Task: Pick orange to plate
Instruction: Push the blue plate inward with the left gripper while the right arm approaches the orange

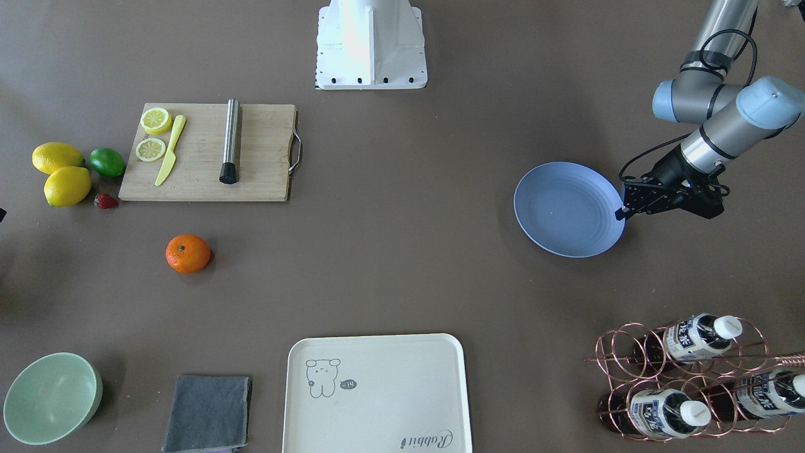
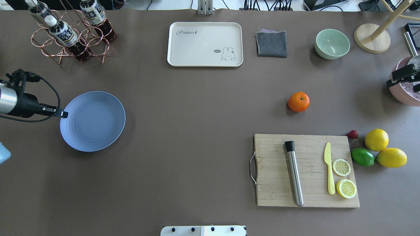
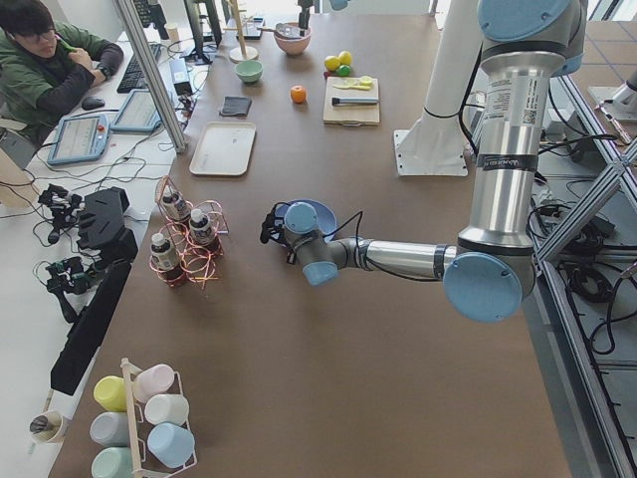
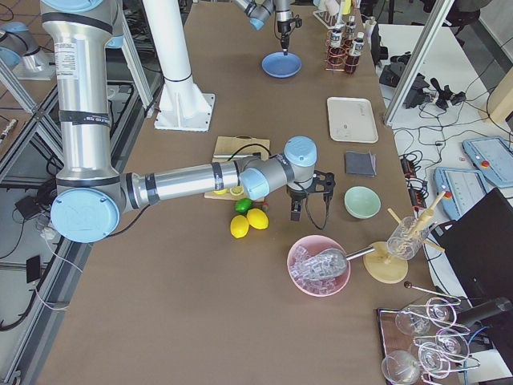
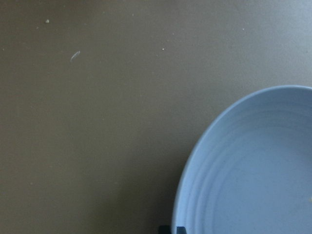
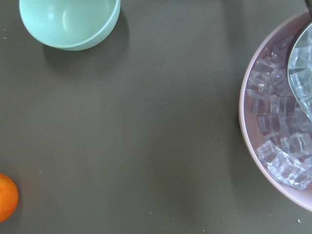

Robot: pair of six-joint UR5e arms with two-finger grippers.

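Observation:
The orange (image 1: 187, 253) (image 2: 298, 101) lies alone on the brown table, beyond the cutting board, and shows at the lower left edge of the right wrist view (image 6: 6, 197). The periwinkle-blue plate (image 1: 566, 211) (image 2: 93, 123) (image 5: 253, 170) sits far across the table with nothing on it. My left gripper (image 1: 619, 214) (image 2: 64, 114) is at the plate's outer rim, its narrow fingertips pinched together on the edge. My right gripper (image 2: 390, 83) hovers above a pink bowl, well to the side of the orange; it is wide open.
A wooden cutting board (image 2: 306, 170) holds a steel muddler, a yellow knife and lemon slices. Beside it lie two lemons, a lime (image 2: 362, 156) and a strawberry. A cream tray (image 2: 205, 44), grey cloth, green bowl (image 2: 332, 43), pink bowl of ice (image 6: 285, 122) and copper bottle rack (image 2: 70, 34) line the far edge.

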